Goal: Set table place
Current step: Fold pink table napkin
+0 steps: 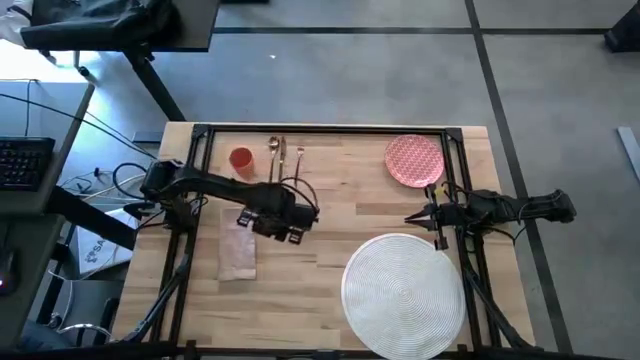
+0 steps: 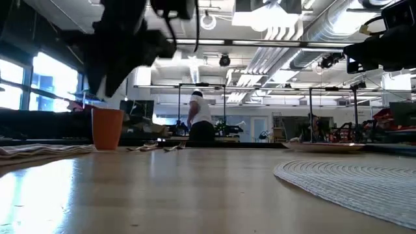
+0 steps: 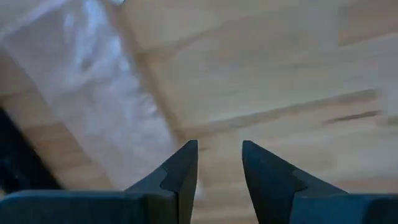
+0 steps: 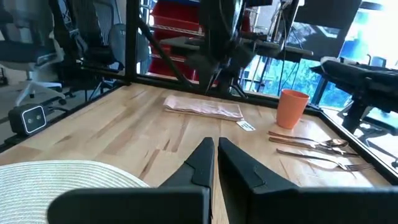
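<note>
Grey floor (image 1: 400,70) crossed by dark lines; a dark desk (image 1: 40,195) with keyboard (image 1: 25,162); bright windows (image 2: 45,81), ceiling ducts (image 2: 286,39), red shelving (image 4: 177,25)

a keyboard (image 1: 22,162) on a dark desk (image 1: 40,195); a person (image 2: 200,119) stands far off.

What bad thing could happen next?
The left gripper hangs open over bare wood beside the napkin, so it might close on nothing, or just drag the cloth.

The cup stands near the left arm and the cutlery; a wide swing could knock it over.

The plate sits beside the right gripper, so that arm might bump it.
</note>
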Tool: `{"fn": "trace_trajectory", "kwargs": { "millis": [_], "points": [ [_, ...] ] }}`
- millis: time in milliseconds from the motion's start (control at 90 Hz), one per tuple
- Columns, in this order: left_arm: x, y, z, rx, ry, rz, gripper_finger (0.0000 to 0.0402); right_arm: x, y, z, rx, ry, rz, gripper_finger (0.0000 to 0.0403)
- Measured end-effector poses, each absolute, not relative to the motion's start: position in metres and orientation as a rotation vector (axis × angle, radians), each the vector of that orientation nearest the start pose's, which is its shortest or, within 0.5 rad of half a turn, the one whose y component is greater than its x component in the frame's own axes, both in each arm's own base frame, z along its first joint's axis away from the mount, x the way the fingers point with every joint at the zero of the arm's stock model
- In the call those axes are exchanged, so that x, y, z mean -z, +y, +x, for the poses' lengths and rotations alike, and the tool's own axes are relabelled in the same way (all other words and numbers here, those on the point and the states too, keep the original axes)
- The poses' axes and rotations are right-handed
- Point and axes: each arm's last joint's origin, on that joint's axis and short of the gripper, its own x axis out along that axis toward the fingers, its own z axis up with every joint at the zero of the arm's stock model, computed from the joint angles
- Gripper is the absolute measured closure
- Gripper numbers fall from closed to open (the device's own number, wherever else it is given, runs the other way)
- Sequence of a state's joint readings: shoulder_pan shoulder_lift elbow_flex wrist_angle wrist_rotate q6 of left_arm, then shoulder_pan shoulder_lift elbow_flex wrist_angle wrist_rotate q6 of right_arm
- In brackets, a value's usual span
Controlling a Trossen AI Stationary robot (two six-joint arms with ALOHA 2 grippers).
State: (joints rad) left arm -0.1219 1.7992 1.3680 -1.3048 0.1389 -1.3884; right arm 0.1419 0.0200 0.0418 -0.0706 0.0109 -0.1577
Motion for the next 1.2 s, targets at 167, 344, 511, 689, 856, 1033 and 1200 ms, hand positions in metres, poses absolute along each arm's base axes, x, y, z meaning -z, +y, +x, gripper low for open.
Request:
{"fn": "trace_trajectory", "kwargs": {
  "millis": [167,344,511,689,856,1033,1200],
  "points": [
    [-0.198,-0.062,0.301,-0.841,1.696,-0.997,0.0275,-0.169,0.013,0.095,-0.136,0.039,-0.161,0.0402],
    [-0.198,-0.097,0.291,-0.567,1.804,-0.803,0.0275,-0.169,0.013,0.095,-0.137,0.039,-0.161,0.0402],
    [-0.197,-0.118,0.283,-0.399,1.806,-0.547,0.0275,-0.169,0.013,0.095,-0.137,0.038,-0.161,0.0402],
    [-0.178,-0.12,0.279,-0.418,1.772,-0.538,0.0275,-0.169,0.013,0.095,-0.138,0.038,-0.161,0.0402],
    [-0.151,-0.119,0.273,-0.434,1.75,-0.645,0.0275,-0.169,0.013,0.095,-0.138,0.038,-0.161,0.0402],
    [-0.138,-0.117,0.264,-0.456,1.756,-0.628,0.0289,-0.169,0.013,0.095,-0.139,0.038,-0.161,0.0402],
    [-0.137,-0.117,0.261,-0.444,1.746,-0.554,0.0355,-0.169,0.013,0.095,-0.137,0.038,-0.161,0.0402]
  ]
}}
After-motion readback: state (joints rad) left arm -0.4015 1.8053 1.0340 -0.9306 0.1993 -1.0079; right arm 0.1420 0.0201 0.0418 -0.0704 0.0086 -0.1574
